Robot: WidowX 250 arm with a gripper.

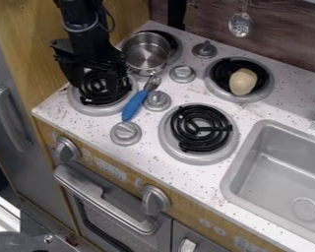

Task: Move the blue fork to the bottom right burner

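While the gripper (93,81) hangs over the left burner (88,108), upper left of frame, the blue fork (135,105) lies on the counter (147,145).

Counter's front edge runs mid-left to lower right; sink (233,172) hems the right. Open strip between lower knob (126,133) and bottom right burner (200,129), near frame centre. Fork's right of and lower than gripper in frame, tines toward pot (145,61). Gripper's open.
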